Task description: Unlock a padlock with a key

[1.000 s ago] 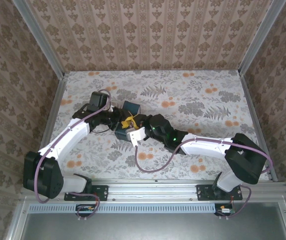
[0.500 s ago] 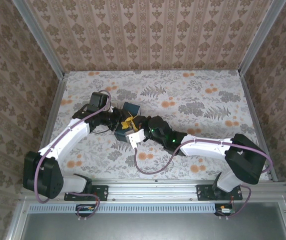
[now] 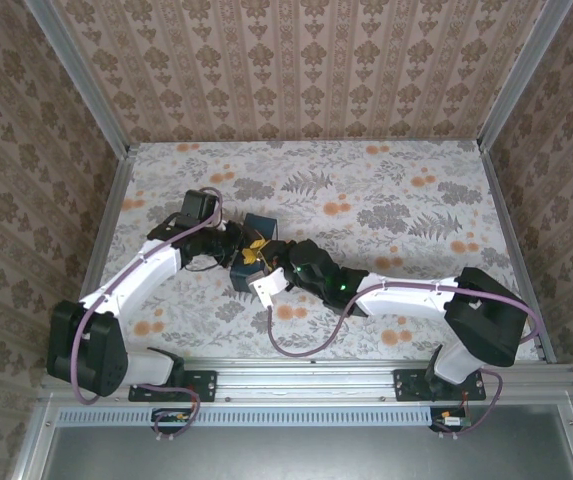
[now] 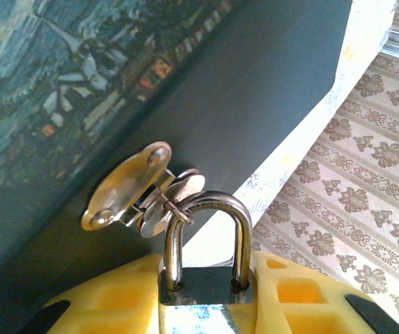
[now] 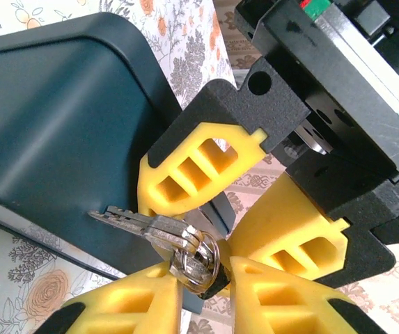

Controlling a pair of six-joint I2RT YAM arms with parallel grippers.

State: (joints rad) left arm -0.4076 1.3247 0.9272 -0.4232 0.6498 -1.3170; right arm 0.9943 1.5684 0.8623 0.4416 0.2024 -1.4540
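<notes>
The small silvery padlock [image 4: 202, 287] stands shackle-up with my left gripper [image 4: 206, 303] shut on its body between yellow fingers [image 4: 108, 299]. A ring carries the keys [image 4: 126, 189], which fan out to the left against the dark blue box [image 4: 241, 90]. In the right wrist view the key bunch [image 5: 143, 224] points left, its heads and ring [image 5: 205, 259] pinched in my right gripper [image 5: 205, 292]. The left gripper's fingers [image 5: 185, 170] sit just above. From the top both grippers meet, left [image 3: 243, 250] and right [image 3: 264, 257], beside the box [image 3: 262, 221].
The dark blue box has a swirly painted lid [image 4: 46, 62] and lies tight against both grippers. The floral table [image 3: 396, 200] is bare to the right and back. Patterned walls and metal rails [image 3: 116, 210] enclose the workspace.
The right arm has shifted slightly toward the near side and its fingers have narrowed onto the keys. The left arm has shifted slightly toward the near side, still gripping the padlock.
</notes>
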